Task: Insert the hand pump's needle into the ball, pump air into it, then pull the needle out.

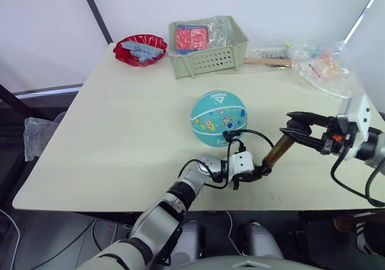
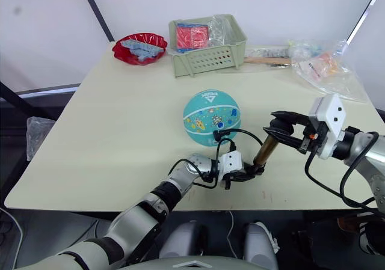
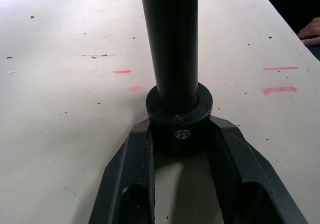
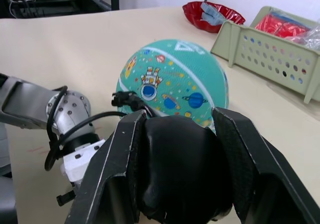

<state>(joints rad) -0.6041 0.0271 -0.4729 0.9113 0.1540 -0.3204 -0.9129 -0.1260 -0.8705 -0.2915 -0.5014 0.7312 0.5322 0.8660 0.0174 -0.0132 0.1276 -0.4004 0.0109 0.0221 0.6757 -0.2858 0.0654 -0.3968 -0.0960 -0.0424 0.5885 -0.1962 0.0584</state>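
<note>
Fingers of my left hand (image 1: 260,172) clamp the pump's (image 1: 278,151) black foot on the table (image 1: 120,131); my right (image 1: 299,129) grip its handle. Needle (image 1: 227,136) sits in the ball (image 1: 218,118). Rigid barrel, floppy hose: pull at the fitting.

Hand pump (image 1: 277,152): gold-bronze metal barrel with a soft sheen, matt black foot end, looked plastic. Thin black hose (image 1: 252,135), smooth, rubbery. Ball (image 1: 219,118): teal, finely pebbled rubber-like skin, printed cartoon figures, slight gloss. Bench (image 1: 120,125): pale cream top, smooth and matt, speckled with small dark marks and red streaks in the left wrist view. Left gripper (image 3: 180,149) and right gripper (image 4: 177,174): matt black fingers, looked hard plastic. Basket (image 1: 210,58): dull green perforated plastic. Bowl (image 1: 140,49): glossy translucent red. Bags (image 1: 328,68): crinkled clear film, shiny.
</note>
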